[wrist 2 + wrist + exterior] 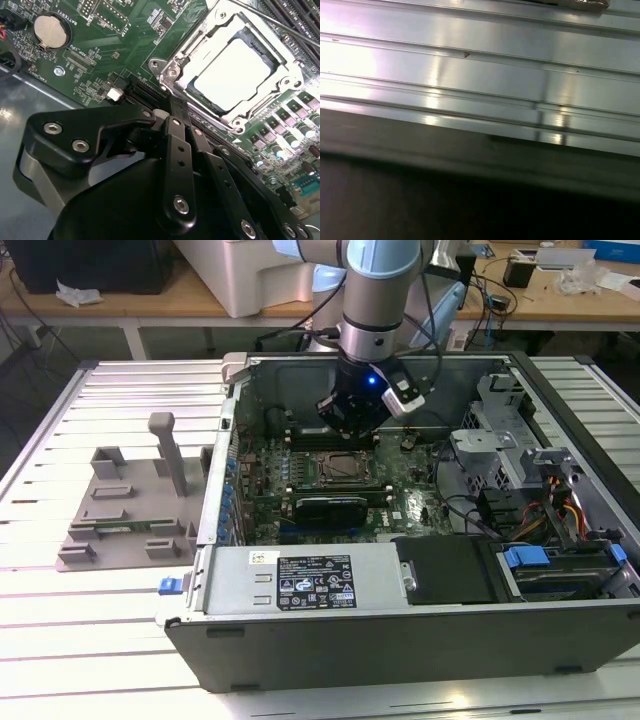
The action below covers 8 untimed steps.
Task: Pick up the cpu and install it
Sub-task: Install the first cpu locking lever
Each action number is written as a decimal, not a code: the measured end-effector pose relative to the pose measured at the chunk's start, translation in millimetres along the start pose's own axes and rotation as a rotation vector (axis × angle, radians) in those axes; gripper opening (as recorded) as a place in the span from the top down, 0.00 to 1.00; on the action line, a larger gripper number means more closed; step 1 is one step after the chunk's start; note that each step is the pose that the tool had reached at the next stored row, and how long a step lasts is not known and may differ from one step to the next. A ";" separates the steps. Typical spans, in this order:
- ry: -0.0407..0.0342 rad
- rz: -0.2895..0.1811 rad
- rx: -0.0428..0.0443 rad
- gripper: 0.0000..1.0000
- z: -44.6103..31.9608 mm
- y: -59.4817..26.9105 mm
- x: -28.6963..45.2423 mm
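behind the open computer case (420,640), workbenches cross the room. the cpu (233,74) lies in its socket (172,75) on the green board (125,35). the claw (174,111) hangs at its 7 o'clock, fingers together, holding nothing. risk: a low claw could bump the socket frame.

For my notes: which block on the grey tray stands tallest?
The narrow upright post with the wider cap, at the far side of the tray. It rises well above the other blocks, which are all low.
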<state>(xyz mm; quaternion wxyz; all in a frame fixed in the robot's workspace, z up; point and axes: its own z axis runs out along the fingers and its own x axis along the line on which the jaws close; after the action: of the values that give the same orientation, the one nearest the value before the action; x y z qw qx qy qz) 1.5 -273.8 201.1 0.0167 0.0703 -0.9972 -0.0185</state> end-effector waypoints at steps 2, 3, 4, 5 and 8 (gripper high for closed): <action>-0.0010 0.000 -0.0040 0.90 0.4 1.1 -0.3; -0.0009 0.000 -0.0037 0.90 0.4 2.4 -0.5; -0.0009 0.000 -0.0042 0.90 0.5 3.6 -0.7; -0.0012 0.000 -0.0042 0.90 -0.2 4.2 -0.6; -0.0031 0.000 -0.0041 0.90 -6.8 4.5 -0.6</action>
<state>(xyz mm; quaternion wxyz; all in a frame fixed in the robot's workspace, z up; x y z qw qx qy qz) 1.7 -269.4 208.0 0.0153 0.0704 -0.9972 -0.0206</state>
